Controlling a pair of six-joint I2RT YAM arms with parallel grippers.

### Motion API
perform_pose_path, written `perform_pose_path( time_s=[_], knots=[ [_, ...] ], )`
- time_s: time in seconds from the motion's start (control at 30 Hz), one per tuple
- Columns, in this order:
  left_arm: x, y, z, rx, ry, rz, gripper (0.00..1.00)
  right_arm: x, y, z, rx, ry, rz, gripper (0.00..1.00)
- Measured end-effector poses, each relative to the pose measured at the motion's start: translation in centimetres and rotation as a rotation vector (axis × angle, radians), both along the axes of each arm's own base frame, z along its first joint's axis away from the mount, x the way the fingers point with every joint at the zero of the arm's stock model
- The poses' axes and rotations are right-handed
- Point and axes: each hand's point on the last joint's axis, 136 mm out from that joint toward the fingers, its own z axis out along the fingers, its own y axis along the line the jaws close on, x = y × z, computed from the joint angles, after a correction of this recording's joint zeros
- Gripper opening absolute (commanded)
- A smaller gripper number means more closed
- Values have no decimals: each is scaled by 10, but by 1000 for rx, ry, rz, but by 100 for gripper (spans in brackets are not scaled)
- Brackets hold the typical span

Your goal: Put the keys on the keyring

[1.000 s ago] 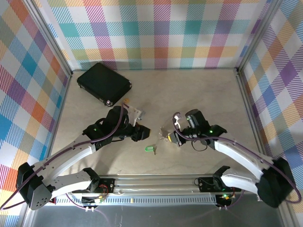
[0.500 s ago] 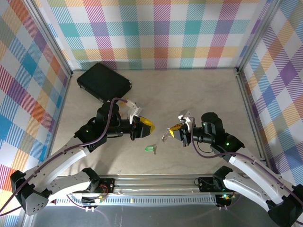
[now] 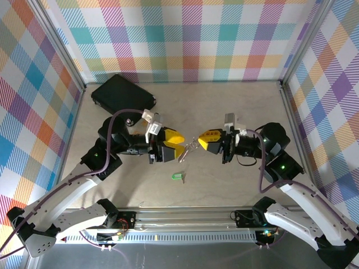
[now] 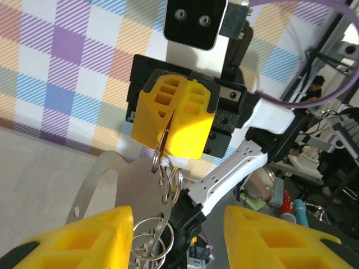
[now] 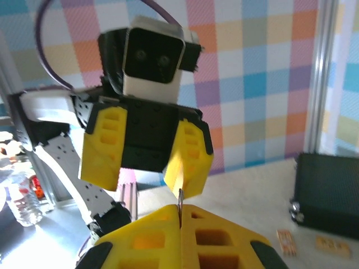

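The keyring [image 3: 189,150] is a flat metal plate [image 4: 115,179] carrying several split rings [image 4: 171,180]. It hangs in the air from its top ring. My right gripper [image 3: 198,140] is shut on that ring, seen edge-on between its yellow fingers [image 5: 180,208]. In the left wrist view the right gripper [image 4: 166,147] faces the camera with the plate dangling below it. My left gripper [image 3: 177,145] faces it, open, its yellow fingers [image 4: 84,238] either side of the plate's lower rings without touching them. A green key [image 3: 178,176] tag lies on the table below.
A black case [image 3: 123,98] lies at the back left of the table [image 3: 224,112], also visible in the right wrist view [image 5: 328,193]. Two small tan tags [image 5: 286,241] lie on the table next to it. Checked walls surround the table.
Both arms have risen off the table and turned to face each other. The right gripper has lifted the keyring into the air. The left gripper's fingers have opened.
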Motion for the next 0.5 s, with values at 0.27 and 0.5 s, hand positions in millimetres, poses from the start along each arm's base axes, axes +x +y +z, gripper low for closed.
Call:
perform_pose_path(
  time_s=[0.27,0.5],
  knots=[
    [-8,5,31,-72,-54,-17,37,-14,1,20,59,-28,85,0],
    [-5,2,36,-90,-71,-17,36,-16,0,24,52,-48,85,0]
  ],
)
